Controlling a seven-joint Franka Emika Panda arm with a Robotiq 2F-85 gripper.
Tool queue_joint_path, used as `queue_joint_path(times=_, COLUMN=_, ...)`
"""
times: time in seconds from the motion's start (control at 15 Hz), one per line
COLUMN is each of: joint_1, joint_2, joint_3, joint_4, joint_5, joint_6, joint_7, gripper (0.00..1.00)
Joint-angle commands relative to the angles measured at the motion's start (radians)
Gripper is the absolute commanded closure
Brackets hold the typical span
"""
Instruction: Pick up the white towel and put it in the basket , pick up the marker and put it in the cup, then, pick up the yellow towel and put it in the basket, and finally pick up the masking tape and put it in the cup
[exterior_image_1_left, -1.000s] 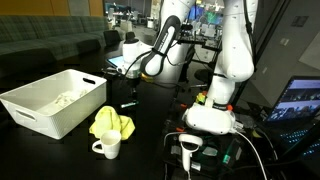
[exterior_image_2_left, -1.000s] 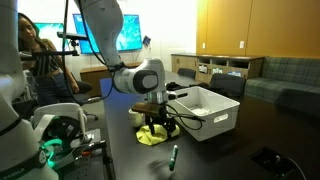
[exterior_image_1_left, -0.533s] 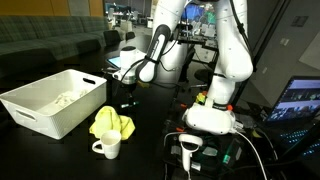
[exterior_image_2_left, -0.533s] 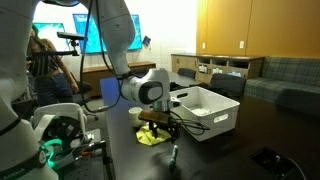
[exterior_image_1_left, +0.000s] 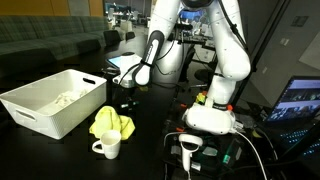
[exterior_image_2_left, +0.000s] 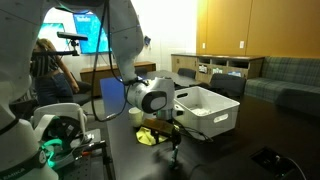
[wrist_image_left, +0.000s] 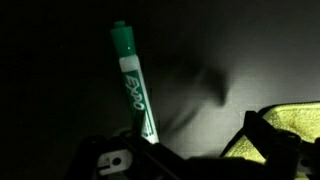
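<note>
The fingers (wrist_image_left: 268, 142) are held spread over the dark counter (wrist_image_left: 210, 60). The green marker (wrist_image_left: 133, 80) is seen lying with its near end between them, and the yellow towel (wrist_image_left: 298, 115) is seen just beyond one finger.

You have a black tabletop (exterior_image_1_left: 150, 132); beyond it stands a grey-green fabric sofa (exterior_image_1_left: 48, 40), and beside it glows an open laptop screen (exterior_image_1_left: 300, 98).
</note>
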Motion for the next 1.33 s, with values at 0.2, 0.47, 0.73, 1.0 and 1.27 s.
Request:
queue_joint_path(times=0.2, joint_1=-0.033, joint_2=0.023, joint_3=0.006, joint_4=0.059, joint_5=0.015, joint_6=-0.013, joint_7=-0.049, gripper=0.0)
queue_joint_path(times=0.47, joint_1=-0.056, joint_2=0.049, joint_3=0.018, joint_4=0.1, joint_5=0.022, joint_6=-0.036, joint_7=-0.083, gripper=0.0)
queue_joint_path(times=0.73, joint_1=-0.085, joint_2=0.092, joint_3=0.032, joint_4=0.149, joint_5=0.036, joint_6=-0.067, joint_7=-0.116, gripper=0.0)
queue_joint_path(times=1.0, joint_1=-0.107, joint_2=0.127, joint_3=0.04, joint_4=0.188, joint_5=0.044, joint_6=-0.094, joint_7=-0.14, gripper=0.0)
queue_joint_path(times=1.27, joint_1=-0.116, joint_2=0.15, joint_3=0.037, joint_4=0.218, joint_5=0.044, joint_6=-0.115, joint_7=-0.15, gripper=0.01)
